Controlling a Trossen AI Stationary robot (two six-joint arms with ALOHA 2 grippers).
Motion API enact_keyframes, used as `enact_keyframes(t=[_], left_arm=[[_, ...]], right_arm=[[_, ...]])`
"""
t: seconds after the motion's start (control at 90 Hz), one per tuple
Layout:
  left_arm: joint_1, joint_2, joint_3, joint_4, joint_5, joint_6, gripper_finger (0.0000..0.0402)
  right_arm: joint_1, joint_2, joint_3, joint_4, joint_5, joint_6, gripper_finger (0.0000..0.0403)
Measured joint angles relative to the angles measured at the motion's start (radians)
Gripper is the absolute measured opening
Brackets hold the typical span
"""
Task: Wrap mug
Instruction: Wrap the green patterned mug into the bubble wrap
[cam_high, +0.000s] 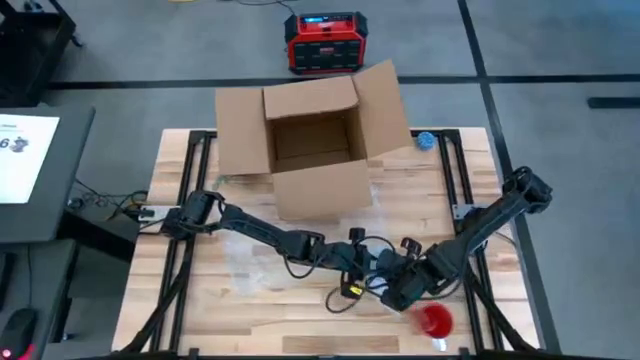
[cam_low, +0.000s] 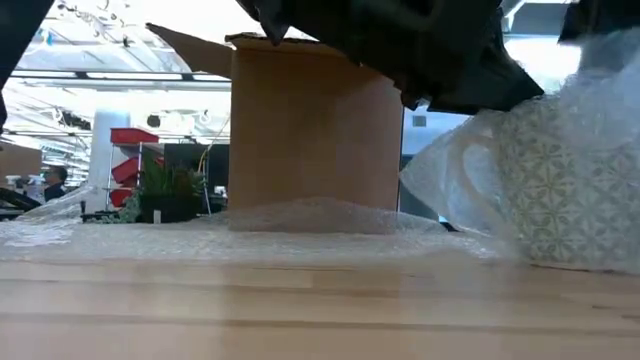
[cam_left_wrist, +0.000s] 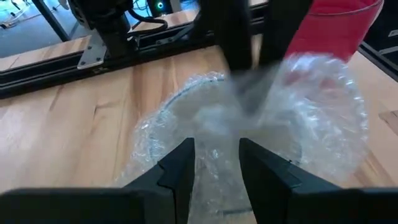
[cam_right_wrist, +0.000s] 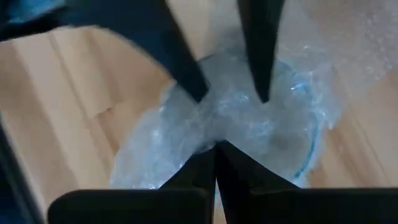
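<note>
While both arms meet over the near part of the bench (cam_high: 250, 300), your right end effector (cam_right_wrist: 216, 144) sits pinched closed on the bubble wrap (cam_right_wrist: 236, 118), likely gathering it over the mug (cam_low: 560, 190). Your left end effector (cam_left_wrist: 216, 146) hovers slightly parted over the same bundle, gripping nothing visible. Mind the red cup (cam_high: 434, 319) just beside it; the cardboard box (cam_high: 315, 140) stands behind, well clear.

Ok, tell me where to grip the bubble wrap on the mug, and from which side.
Probably grip the loose bubble wrap bunched over the mug, coming from above. The mug's handle side looks loosely covered in the low view. The left gripper is open over that bunch; the right gripper is pinched shut on it.
</note>
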Motion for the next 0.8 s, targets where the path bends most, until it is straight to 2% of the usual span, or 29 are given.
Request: enact_keyframes(t=[0.233,0.333,0.511,0.8], left_arm=[[-0.025,-0.081,-0.002,-0.164,-0.058,0.027,0.0107],[-0.033,-0.113,-0.002,-0.197,-0.06,0.026,0.0107],[-0.037,-0.086,0.0,-0.118,-0.048,0.026,0.0107],[-0.016,-0.045,0.0,-0.096,-0.06,-0.02,0.0107]], right_arm=[[-0.069,-0.005,-0.116,0.056,-0.046,-0.004,0.0],[-0.09,-0.004,-0.124,0.066,-0.076,-0.025,0.0],[-0.104,-0.005,-0.074,0.039,-0.08,-0.07,0.0],[-0.091,-0.006,0.055,-0.098,-0.078,-0.057,0.0]])
